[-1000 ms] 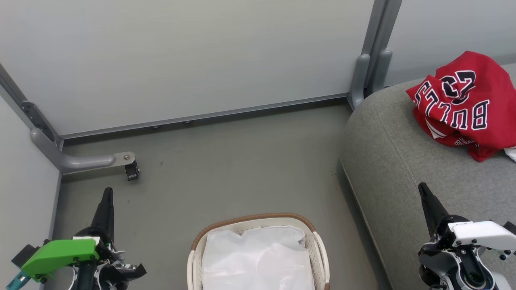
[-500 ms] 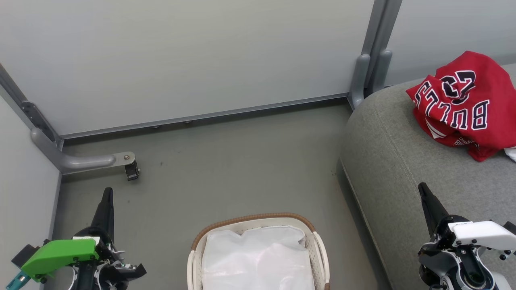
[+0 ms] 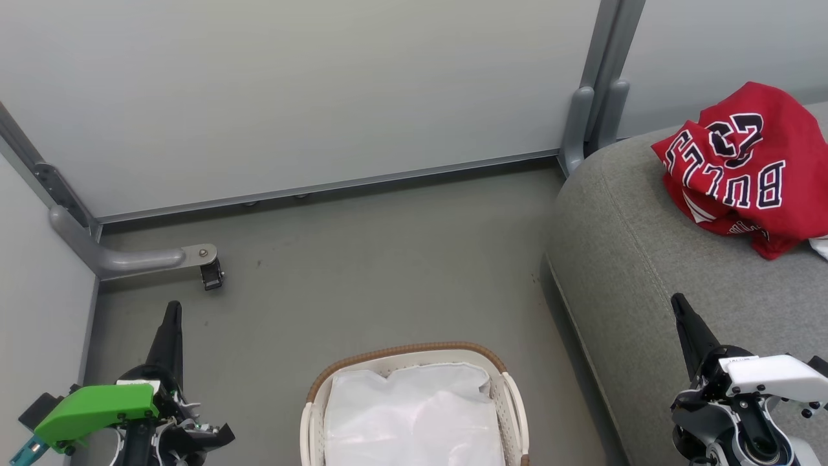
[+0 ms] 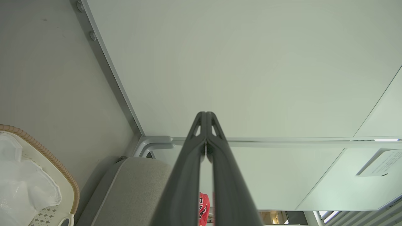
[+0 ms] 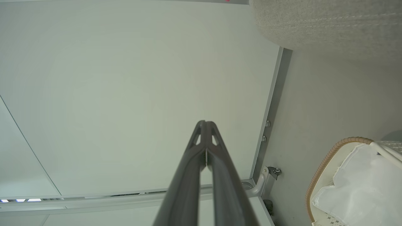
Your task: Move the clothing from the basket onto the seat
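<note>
From where I stand, the basket runs off the bottom edge at 6 o'clock in the head view. The white liner sheet covers its inside, so its floor is hidden. At 3 o'clock the right edge cuts the red clothing. A white scrap just under it is too little to identify. The seat leaves by the right and bottom edges. In the left wrist view the left gripper lays its fingers across the clothing, leaving a red sliver at 6 o'clock. The print on a paper notice at 4 o'clock is too small to read.
</note>
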